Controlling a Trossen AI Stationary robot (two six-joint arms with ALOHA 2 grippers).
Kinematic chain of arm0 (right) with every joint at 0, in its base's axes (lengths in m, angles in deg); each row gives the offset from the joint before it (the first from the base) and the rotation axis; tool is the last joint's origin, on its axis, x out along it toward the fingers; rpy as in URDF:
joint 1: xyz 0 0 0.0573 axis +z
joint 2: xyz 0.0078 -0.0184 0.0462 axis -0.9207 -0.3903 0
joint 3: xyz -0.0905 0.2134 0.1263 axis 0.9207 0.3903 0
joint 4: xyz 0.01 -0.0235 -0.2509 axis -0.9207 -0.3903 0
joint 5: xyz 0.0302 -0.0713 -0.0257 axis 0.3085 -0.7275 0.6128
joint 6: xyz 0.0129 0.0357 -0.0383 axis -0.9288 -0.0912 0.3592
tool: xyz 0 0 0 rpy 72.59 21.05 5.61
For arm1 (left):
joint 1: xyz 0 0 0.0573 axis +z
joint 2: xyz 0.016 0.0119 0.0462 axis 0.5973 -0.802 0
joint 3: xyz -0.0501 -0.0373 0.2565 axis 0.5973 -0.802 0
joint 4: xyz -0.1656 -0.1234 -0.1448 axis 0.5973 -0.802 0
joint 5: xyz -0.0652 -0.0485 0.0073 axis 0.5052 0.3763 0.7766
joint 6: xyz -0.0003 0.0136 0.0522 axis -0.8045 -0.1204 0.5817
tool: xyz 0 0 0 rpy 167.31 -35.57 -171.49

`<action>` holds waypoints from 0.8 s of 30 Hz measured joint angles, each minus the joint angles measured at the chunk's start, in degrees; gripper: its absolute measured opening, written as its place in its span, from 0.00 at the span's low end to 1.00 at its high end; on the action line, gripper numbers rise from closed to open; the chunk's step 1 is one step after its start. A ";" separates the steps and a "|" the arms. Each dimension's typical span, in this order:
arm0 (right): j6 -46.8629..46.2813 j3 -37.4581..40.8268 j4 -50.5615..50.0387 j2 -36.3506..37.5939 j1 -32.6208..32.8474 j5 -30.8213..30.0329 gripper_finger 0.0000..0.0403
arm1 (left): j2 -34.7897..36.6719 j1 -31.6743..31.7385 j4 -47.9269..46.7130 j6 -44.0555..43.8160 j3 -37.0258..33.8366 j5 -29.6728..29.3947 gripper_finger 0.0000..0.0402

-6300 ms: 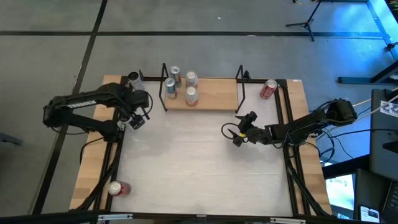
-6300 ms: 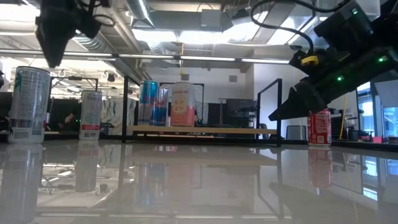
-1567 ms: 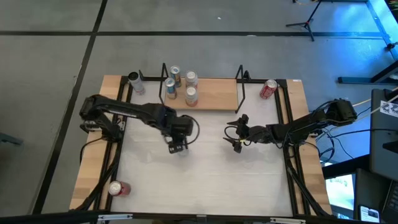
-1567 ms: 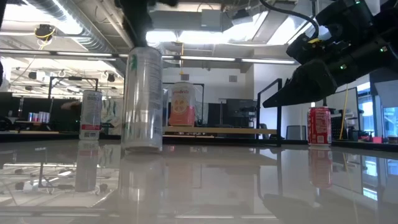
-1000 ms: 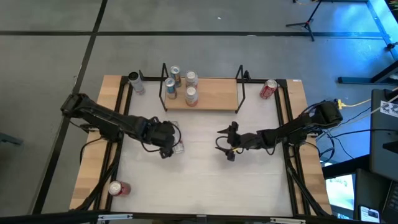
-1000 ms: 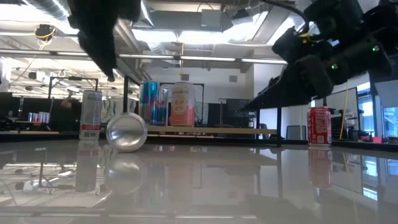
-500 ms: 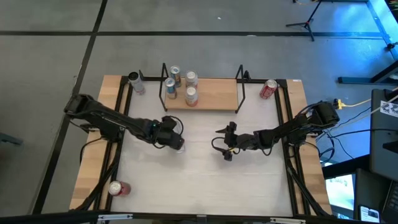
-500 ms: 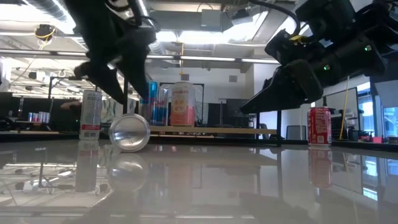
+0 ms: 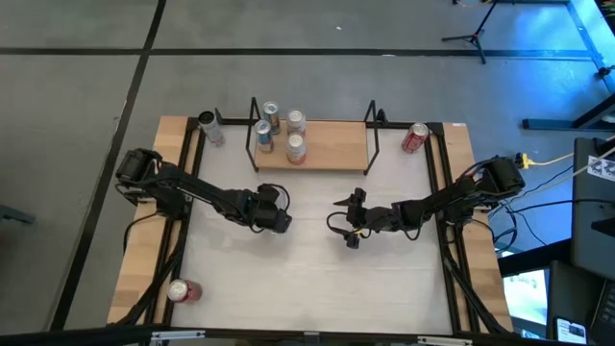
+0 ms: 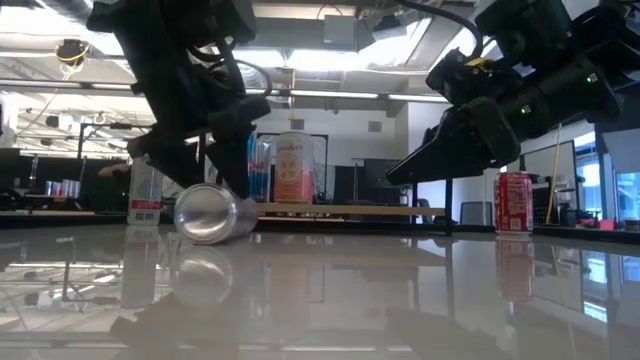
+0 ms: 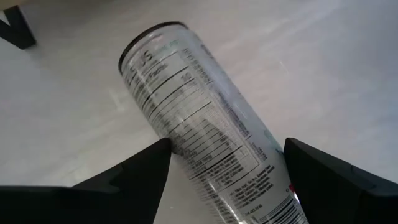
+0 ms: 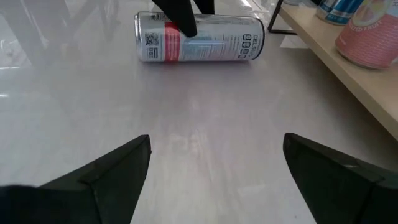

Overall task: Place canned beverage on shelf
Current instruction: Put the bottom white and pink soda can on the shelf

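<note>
The can (image 12: 199, 37) is lying on its side on the table (image 9: 307, 288), near the middle, a little in front of the shelf's (image 9: 332, 149) left end. The left gripper (image 11: 227, 171) is straddling it with fingers spread wide, one on each side; whether they are touching it is unclear. The right gripper (image 9: 350, 219) is hovering near the table's middle, jaws wide and empty, pointing toward the can. Four cans (image 9: 286, 135) are standing at the shelf's left end, and a red can (image 9: 414, 137) is sitting near the table's far right corner.
</note>
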 joint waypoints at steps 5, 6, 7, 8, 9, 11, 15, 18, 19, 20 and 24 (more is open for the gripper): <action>-0.01 0.02 0.02 0.00 0.00 0.00 0.91 | -0.13 0.41 -0.02 1.39 -0.14 2.40 0.73; -0.03 0.02 0.02 0.00 0.00 0.00 0.91 | -0.16 0.64 -0.05 1.40 -0.17 3.31 0.73; -0.03 0.02 0.02 0.00 0.00 0.00 0.91 | -0.18 0.98 -0.06 1.44 -0.17 4.34 0.73; -0.03 0.02 0.02 0.00 0.00 0.00 0.91 | -0.22 1.35 -0.09 1.59 -0.18 5.48 0.73; -0.03 0.02 0.02 0.00 0.00 0.00 0.91 | -0.24 1.67 -0.15 1.68 -0.24 6.34 0.73; -0.03 0.02 0.02 0.00 0.00 0.00 0.91 | -0.38 2.18 -0.03 2.84 -0.31 7.98 0.73; -0.05 0.02 0.02 0.00 0.00 0.00 0.91 | -1.45 3.48 0.87 5.42 -0.72 10.95 0.73; -0.05 0.07 0.05 0.02 0.00 0.00 0.91 | -3.14 4.42 2.57 8.48 -0.43 11.49 0.72; -0.05 0.07 0.05 0.02 0.00 0.00 0.91 | -3.46 4.45 2.55 9.38 -0.41 11.08 0.71; -0.05 0.08 -0.04 0.02 0.00 0.00 0.91 | -3.60 4.39 2.60 10.01 -0.41 10.84 0.69; -0.05 0.09 0.09 0.02 0.00 0.01 0.91 | -3.55 3.96 3.24 12.68 -0.35 10.16 0.57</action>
